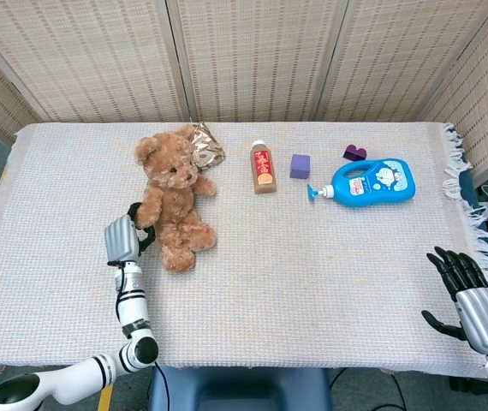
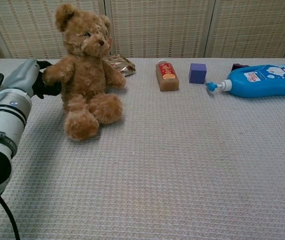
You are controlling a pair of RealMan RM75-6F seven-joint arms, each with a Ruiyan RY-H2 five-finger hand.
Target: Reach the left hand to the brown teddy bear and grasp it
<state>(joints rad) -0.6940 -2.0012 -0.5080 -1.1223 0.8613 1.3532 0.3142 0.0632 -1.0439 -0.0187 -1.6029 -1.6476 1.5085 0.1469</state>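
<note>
Sitting upright on the desk [image 1: 312, 257], brown teddy bear [image 1: 173, 197] near the far left. Gripping its arm with black fingers [image 2: 46, 86], left hand [image 1: 127, 235]. Resting open by the near right edge, fingers spread, holding nothing, right hand [image 1: 471, 295].

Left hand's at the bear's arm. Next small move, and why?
Probably close the fingers firmly around the teddy bear's arm. The left hand sits right against that arm, dark fingers at its paw, but neither view shows a full wrap, and the bear sits on the table.
</note>
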